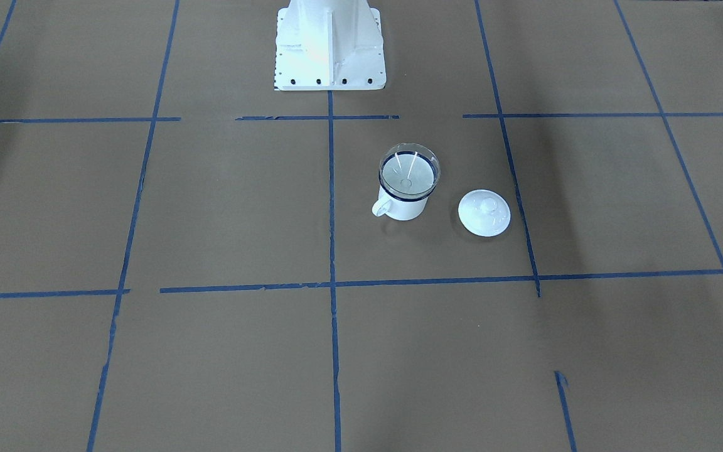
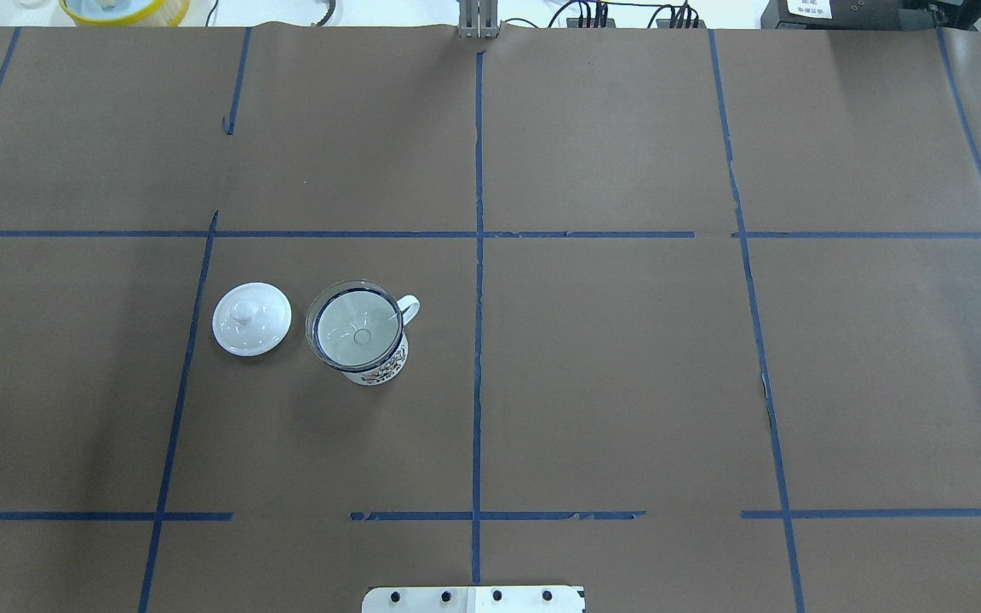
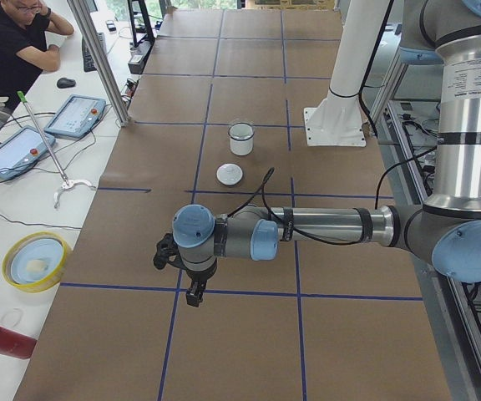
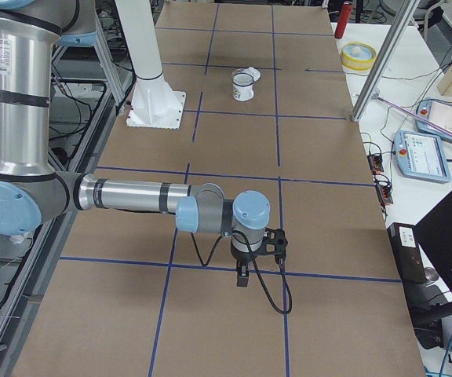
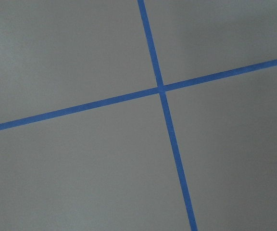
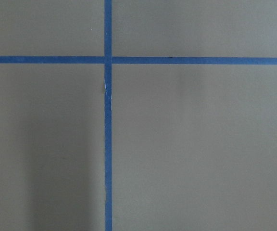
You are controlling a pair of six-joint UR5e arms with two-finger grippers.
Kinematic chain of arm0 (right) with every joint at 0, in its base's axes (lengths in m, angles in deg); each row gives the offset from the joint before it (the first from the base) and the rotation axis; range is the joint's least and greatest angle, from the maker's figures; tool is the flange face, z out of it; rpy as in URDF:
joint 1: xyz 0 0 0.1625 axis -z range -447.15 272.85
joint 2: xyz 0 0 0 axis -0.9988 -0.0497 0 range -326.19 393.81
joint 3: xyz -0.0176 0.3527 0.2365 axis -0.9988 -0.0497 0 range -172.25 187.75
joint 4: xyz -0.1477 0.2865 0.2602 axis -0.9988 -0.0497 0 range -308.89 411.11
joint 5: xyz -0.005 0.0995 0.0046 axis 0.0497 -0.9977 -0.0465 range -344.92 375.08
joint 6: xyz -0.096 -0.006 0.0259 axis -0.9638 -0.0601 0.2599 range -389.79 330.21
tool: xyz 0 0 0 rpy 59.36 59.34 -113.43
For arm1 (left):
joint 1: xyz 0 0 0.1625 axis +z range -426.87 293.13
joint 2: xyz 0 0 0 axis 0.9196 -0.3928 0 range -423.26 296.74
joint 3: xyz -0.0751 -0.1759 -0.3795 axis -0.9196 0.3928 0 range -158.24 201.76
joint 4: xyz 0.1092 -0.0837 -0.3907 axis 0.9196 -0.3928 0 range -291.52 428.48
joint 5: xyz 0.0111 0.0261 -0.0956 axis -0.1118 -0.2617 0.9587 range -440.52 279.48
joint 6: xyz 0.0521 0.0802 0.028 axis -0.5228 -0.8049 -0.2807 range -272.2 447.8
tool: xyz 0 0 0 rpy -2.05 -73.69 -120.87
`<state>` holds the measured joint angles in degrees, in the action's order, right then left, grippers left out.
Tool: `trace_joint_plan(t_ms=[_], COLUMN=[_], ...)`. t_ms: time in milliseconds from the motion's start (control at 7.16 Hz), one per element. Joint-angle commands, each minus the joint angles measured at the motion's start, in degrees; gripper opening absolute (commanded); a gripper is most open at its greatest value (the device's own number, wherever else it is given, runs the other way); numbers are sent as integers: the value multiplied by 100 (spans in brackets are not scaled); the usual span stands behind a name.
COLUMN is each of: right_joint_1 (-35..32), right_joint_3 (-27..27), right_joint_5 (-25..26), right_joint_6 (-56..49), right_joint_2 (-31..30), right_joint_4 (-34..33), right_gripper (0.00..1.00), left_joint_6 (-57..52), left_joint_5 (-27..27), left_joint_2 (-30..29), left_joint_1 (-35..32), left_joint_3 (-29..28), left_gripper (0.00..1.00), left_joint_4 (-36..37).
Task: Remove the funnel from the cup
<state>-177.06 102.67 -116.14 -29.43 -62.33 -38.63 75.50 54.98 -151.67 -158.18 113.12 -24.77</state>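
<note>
The clear funnel [image 1: 408, 171] sits in the mouth of the white mug [image 1: 404, 208] with the dark blue rim, and both stand upright on the brown table. They also show in the overhead view as funnel [image 2: 356, 323] and mug [image 2: 383, 369]. The left gripper [image 3: 192, 294] hangs over the table far from the mug [image 3: 241, 140]. The right gripper [image 4: 243, 276] hangs far from the mug [image 4: 243, 86]. Both grippers show only in the side views, so I cannot tell whether they are open or shut. Both wrist views show only brown paper and blue tape.
A flat white knobbed lid [image 1: 484, 213] lies beside the mug, also in the overhead view [image 2: 251, 318]. A white post stands behind. A yellow bowl [image 3: 33, 261], a red can [image 3: 2, 340], tablets [image 3: 75, 114] and an operator [image 3: 11, 42] are at the table's side.
</note>
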Motion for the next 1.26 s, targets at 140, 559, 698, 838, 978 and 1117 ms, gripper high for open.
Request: trace_joint_plan(t_ms=[140,559,698,838,978,1117], right_joint_1=[0,0,0,0,0,0], right_joint_3=[0,0,0,0,0,0], right_joint_5=[0,0,0,0,0,0], right_joint_6=[0,0,0,0,0,0], right_joint_2=[8,-1,-1,8,8,-1], right_joint_4=[0,0,0,0,0,0], right_gripper=[100,100,100,100,100,100], left_joint_6=[9,680,1260,1770,2245,2807], left_joint_5=[-7,-60,-60,-60,-51,-60], left_joint_2=[-44,-439,-570,-824,-1027,-1176], left_joint_1=[-1,52,287,707,894,1314], left_joint_3=[30,668,1194,1564,1907,2163], left_gripper=[100,100,100,100,100,100], left_joint_4=[-18,104,358,752,930,923])
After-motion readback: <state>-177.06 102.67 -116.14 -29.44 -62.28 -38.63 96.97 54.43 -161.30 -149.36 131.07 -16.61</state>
